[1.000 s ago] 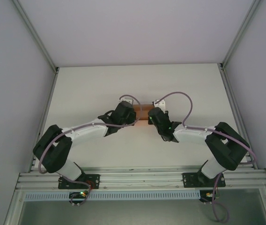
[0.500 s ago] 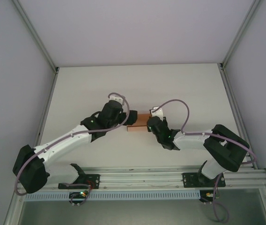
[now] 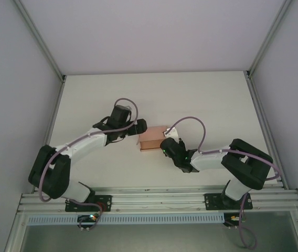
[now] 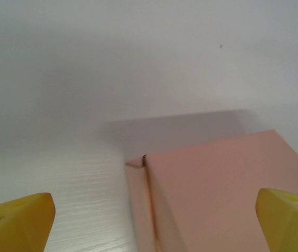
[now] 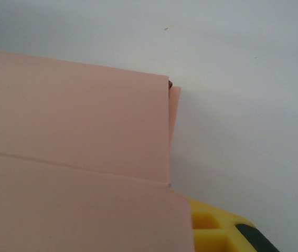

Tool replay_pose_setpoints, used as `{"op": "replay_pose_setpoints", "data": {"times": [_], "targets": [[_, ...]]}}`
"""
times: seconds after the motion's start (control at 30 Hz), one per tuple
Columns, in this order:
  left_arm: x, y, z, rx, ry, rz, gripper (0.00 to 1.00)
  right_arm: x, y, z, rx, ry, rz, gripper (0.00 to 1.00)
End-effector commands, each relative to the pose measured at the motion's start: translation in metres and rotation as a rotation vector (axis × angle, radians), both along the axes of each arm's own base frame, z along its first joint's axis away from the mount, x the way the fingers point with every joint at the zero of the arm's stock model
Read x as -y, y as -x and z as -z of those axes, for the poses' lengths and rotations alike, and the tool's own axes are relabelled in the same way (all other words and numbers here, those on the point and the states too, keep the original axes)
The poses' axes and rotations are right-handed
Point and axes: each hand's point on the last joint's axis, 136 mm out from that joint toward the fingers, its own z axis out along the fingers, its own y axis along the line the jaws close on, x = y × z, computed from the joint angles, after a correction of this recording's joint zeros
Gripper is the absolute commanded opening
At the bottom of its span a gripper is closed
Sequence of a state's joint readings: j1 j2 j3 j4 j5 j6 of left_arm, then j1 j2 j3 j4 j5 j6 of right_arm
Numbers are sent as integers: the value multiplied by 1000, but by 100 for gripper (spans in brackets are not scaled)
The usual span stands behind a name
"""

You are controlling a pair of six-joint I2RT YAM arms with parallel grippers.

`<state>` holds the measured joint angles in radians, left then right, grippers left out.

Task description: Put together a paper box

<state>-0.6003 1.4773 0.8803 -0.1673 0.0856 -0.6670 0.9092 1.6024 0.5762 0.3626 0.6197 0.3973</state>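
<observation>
**White table (image 3: 201,100), pale walls all round**

Top view: the paper box (image 3: 151,140) lies mid-table between both claws. The left gripper (image 3: 140,126) is at its far-left corner and the right gripper (image 3: 166,144) is up against its right end. Versus half a second ago, the box has slid a bit nearer the bases and shows more of its top.

Left wrist: yellow fingertips (image 4: 18,220) spread wide, box on the table between them.

Right wrist: box close up, one yellow finger (image 5: 214,228) poking out under its corner. Can't tell if that claw is clamped.
</observation>
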Motion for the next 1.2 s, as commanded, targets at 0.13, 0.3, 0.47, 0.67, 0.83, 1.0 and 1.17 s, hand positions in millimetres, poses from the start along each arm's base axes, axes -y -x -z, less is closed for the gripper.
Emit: {"op": "replay_pose_setpoints", "data": {"times": [0.13,0.3,0.47,0.67,0.83,1.0,1.17], "targets": [[29,-4,29,-106,132,54,72,11,16,-1,-63,8,13,31],[27,7,55,-153,150,53,58,26,33,-8,-115,-20,34,54],[23,16,71,-178,157,50,51,45,57,-18,-165,-66,30,71],[23,21,80,-120,180,89,41,44,73,-39,-153,-228,-45,97],[25,23,86,-80,231,110,36,37,54,-65,-165,-480,-70,100],[24,22,89,-42,321,87,30,42,28,-61,-273,-618,25,100],[15,21,93,-13,367,48,27,23,17,-42,-390,-669,17,100]]}}
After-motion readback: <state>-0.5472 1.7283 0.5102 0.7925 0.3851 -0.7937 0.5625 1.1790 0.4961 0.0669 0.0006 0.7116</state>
